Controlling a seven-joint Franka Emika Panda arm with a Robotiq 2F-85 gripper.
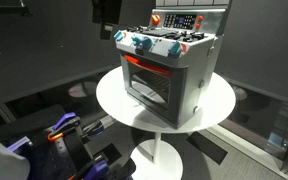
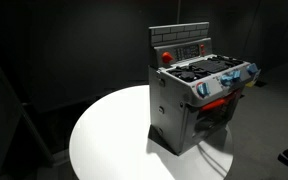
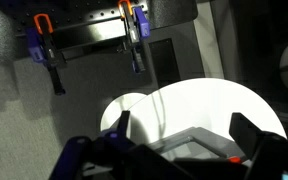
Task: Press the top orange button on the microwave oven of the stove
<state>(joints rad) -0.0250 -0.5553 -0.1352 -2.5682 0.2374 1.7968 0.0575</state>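
Gripper with jaws spread wide (empty) hangs over the white table, clear of the stove.

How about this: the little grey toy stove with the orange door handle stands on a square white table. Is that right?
Not quite. The table is round, not square, as both exterior views show. The rest holds: it is white, and the little grey toy stove with the orange door handle stands on it.
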